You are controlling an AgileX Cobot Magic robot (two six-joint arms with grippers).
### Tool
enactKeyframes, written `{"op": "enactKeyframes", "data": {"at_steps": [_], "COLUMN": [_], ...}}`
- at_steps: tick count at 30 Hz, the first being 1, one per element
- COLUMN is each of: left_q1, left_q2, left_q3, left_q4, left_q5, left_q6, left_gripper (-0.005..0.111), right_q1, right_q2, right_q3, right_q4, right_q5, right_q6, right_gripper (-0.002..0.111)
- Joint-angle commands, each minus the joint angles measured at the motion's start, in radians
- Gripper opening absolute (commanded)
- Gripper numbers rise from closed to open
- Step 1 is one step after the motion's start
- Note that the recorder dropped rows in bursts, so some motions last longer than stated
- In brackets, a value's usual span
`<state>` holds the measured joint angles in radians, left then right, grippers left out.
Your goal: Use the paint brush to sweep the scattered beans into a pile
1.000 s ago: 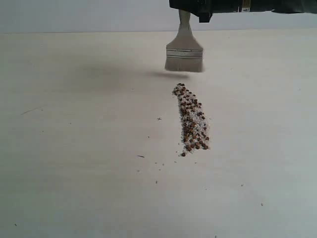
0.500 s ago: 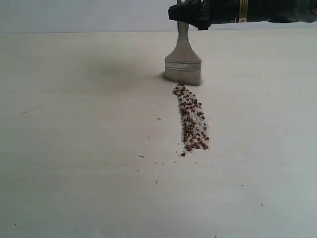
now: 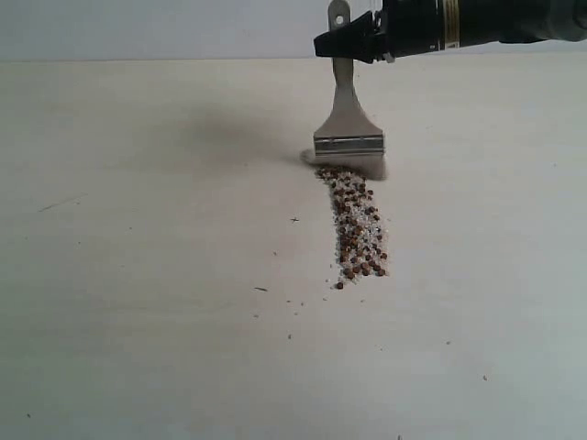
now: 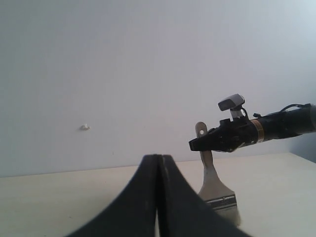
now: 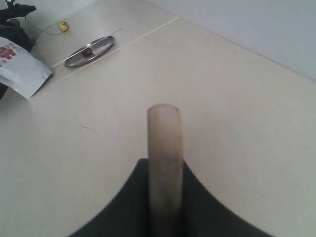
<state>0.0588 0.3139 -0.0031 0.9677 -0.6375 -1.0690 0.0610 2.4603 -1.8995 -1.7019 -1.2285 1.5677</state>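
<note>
Beans: dozens of small reddish-brown beans (image 3: 358, 229) mixed with pale grit lie in one narrow strip on the tabletop (image 3: 138, 275), right of centre in the exterior view. The strip runs from the brush toward the camera, and one loose bean sits just off its near end.
Paint brush: the paint brush (image 3: 348, 124) stands nearly upright at the far end of the strip, handle up and silver band level.
Bristles: the pale bristles (image 3: 356, 167) are down on the tabletop, touching the farthest beans; their edge is blurred.
Handle: cream, with a hole at its top end, which shows just above the grip in the exterior view. In the right wrist view its rounded end (image 5: 164, 148) sticks out between the black fingers.
Right end effector: the right end effector (image 3: 341, 46) reaches in from the right edge and is clamped on the upper handle of the paint brush.
Left end effector: the left end effector (image 4: 158, 163) has its jaws pressed together with nothing between them. It does not show in the exterior view; its own view looks across at the brush (image 4: 217, 190).
Specks: a few thin dark specks (image 3: 261, 290) lie left of and nearer than the strip, apart from it.
Far tabletop: in the right wrist view, a round metal tray (image 5: 89, 51) and a white packet (image 5: 22, 69) sit well away from the brush.
</note>
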Motion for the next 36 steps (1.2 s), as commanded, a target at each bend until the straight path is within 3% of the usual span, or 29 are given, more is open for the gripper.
{"op": "enactKeyframes", "data": {"at_steps": [1,20,36], "left_q1": [0.001,0.001,0.001], "left_q2": [-0.007,-0.007,-0.007], "left_q3": [0.003,0.003,0.003], "left_q4": [-0.003,-0.003,-0.003], "left_q5": [-0.003,-0.003,-0.005], "left_q6": [0.002,0.002,0.002], "left_gripper": [0.000,0.000,0.000], "right_q1": [-0.003,-0.003,-0.003], "right_q2": [-0.003,-0.005,-0.012], "right_q3": [-0.004,-0.001,-0.003], "right_q4": [-0.043,-0.043,-0.043], "right_q5": [0.007,0.007,0.007], "right_q6": [0.087,0.304,0.081], "right_gripper": [0.000,0.000,0.000]}}
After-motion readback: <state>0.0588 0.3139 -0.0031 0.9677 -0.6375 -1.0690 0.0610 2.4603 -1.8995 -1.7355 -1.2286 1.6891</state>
